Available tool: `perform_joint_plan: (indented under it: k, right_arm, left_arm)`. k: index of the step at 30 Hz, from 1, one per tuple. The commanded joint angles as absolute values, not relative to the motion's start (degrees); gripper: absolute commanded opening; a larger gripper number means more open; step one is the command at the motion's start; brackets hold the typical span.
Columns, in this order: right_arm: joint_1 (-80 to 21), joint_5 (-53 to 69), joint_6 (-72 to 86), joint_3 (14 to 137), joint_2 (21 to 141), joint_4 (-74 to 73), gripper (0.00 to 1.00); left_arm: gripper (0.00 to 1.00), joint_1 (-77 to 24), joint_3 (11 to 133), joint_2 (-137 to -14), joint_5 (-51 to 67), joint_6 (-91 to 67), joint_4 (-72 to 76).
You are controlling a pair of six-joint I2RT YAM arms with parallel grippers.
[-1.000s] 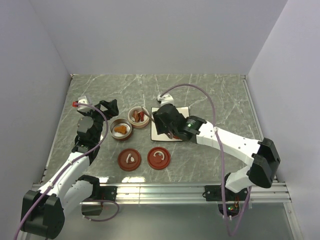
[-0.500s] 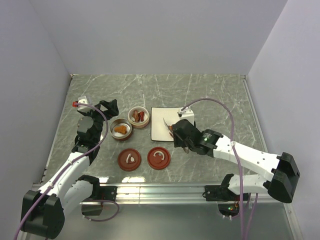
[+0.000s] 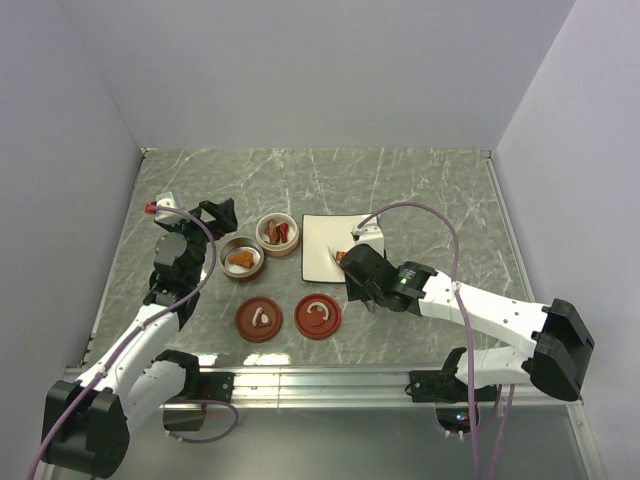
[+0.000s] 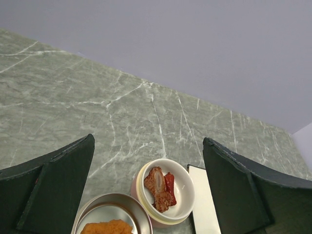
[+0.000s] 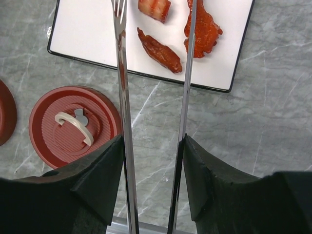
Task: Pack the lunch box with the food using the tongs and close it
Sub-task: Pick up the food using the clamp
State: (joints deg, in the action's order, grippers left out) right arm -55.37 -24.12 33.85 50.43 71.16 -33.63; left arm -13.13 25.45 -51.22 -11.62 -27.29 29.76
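Note:
My right gripper (image 5: 152, 161) (image 3: 354, 270) is shut on the tongs (image 5: 122, 87), one silver arm against each finger. The tong tips reach over the white plate (image 5: 87, 29) (image 3: 318, 232). Three dark red-brown pieces of food lie on that plate: a strip (image 5: 158, 50), a chunk (image 5: 202, 29) and a piece (image 5: 155, 9) at the top edge. The lunch box shows as two round bowls: a steel one (image 3: 241, 259) with orange food and a white one (image 4: 165, 191) (image 3: 277, 233) with red-brown pieces. My left gripper (image 4: 148, 141) (image 3: 215, 212) hangs open above and behind the bowls.
Two red-brown lids with white handles (image 3: 259, 320) (image 3: 318, 316) lie on the marble table in front of the bowls; one lid (image 5: 53, 139) is just left of the tongs. Walls close off the table's far and side edges.
My right arm has drawn back from over the plate toward the near side, carrying the tongs, and its jaws have narrowed a little. The left arm has not moved.

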Motion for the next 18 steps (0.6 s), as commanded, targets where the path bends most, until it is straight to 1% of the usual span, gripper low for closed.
perform_joint_plan:
  k: [1, 12, 15, 16, 18]
  right_arm:
    - [-55.9, -24.08, 34.28, 51.15, 71.01, -30.59, 0.57]
    - [-56.6, -22.76, 34.19, 51.5, 72.77, -30.32, 0.51]
    - [-56.69, -22.76, 34.54, 51.33, 72.69, -30.58, 0.47]
    - [-56.86, -22.76, 34.72, 51.33, 72.69, -31.02, 0.44]
    - [-56.95, -22.76, 35.07, 51.33, 72.69, -31.46, 0.43]
  left_arm:
    - [1.0, -12.92, 25.4, -50.62, -10.72, -27.69, 32.61]
    - [0.99, -12.83, 25.4, -50.71, -10.72, -27.69, 32.61]
    - [0.99, -12.92, 25.4, -50.63, -10.72, -27.69, 32.61]
    - [0.99, -12.92, 25.4, -50.62, -10.72, -27.69, 32.61]
    - [0.99, -12.83, 25.31, -50.54, -10.72, -27.69, 32.61]
